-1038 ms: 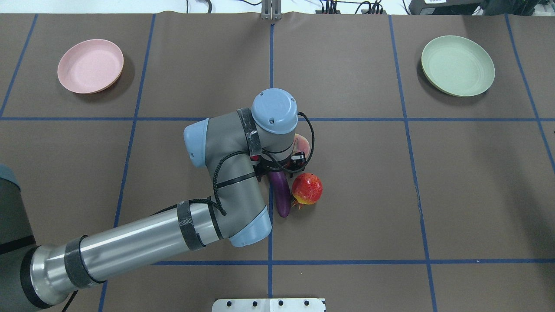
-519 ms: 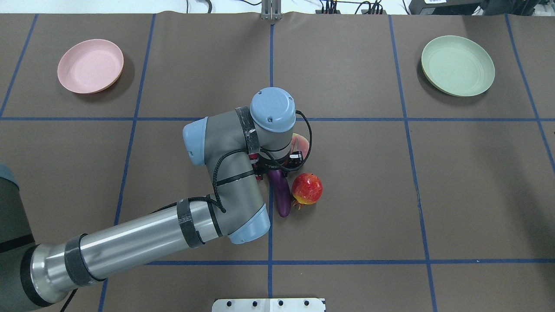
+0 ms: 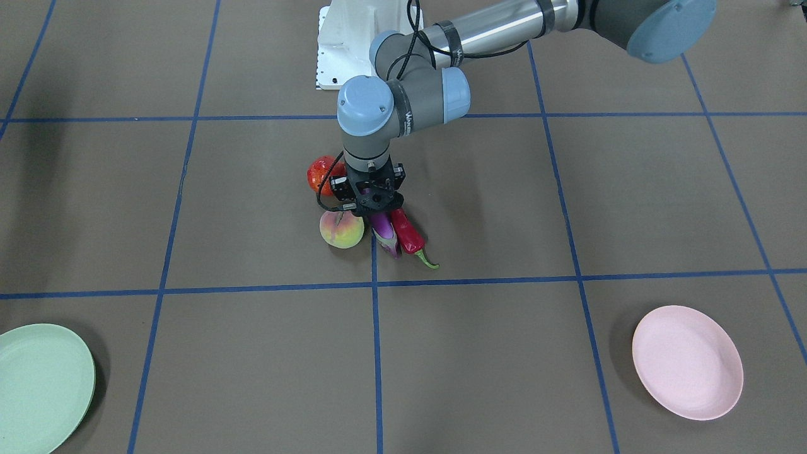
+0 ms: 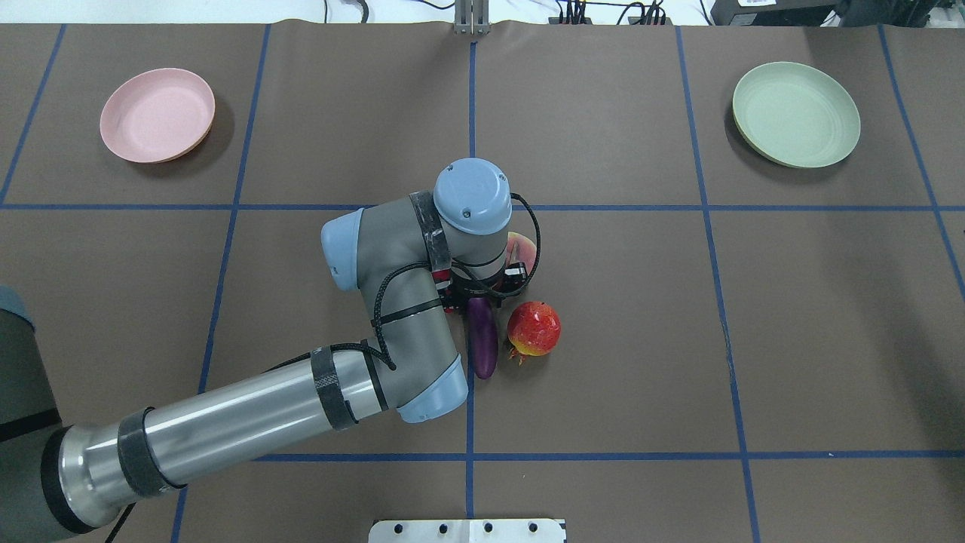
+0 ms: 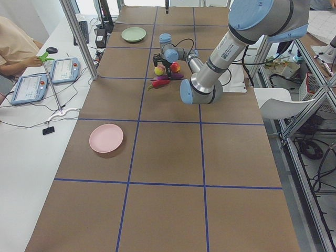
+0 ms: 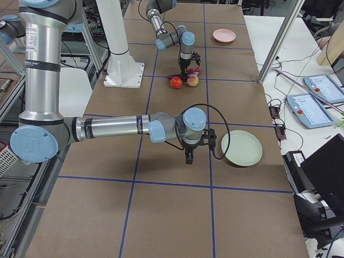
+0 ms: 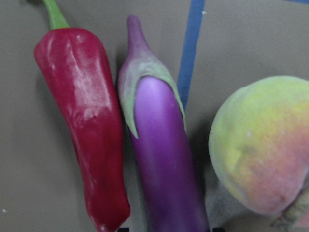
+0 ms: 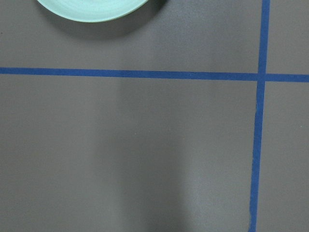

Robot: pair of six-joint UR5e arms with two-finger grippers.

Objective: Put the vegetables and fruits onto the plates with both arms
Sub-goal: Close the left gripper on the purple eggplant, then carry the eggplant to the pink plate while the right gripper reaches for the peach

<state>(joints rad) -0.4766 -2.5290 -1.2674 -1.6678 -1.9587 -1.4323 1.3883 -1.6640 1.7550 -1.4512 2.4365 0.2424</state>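
My left gripper [image 3: 373, 207] stands over the cluster at the table's centre, its jaws closing on the purple eggplant [image 3: 386, 236], which lies on the table. In the left wrist view the eggplant [image 7: 164, 159] lies between the red chili pepper [image 7: 89, 121] and the peach [image 7: 258, 145]. The bumpy red fruit [image 4: 534, 328] sits beside them. The wrist hides the chili from overhead. The pink plate [image 4: 157, 115] and green plate [image 4: 796, 114] are bare. My right gripper [image 6: 186, 157] hangs beside the green plate [image 6: 242, 148]; it is open.
Blue tape lines divide the brown table cover into squares. The white base pedestal [image 4: 467, 530] sits at the robot's edge. A side bench with tablets [image 5: 63, 71] and a metal post [image 5: 79, 37] stand beyond the far edge.
The left wrist shifted slightly. The eggplant's free end swung a little to the left, so it now lies straighter along the blue line. The fruits and plates have not moved.
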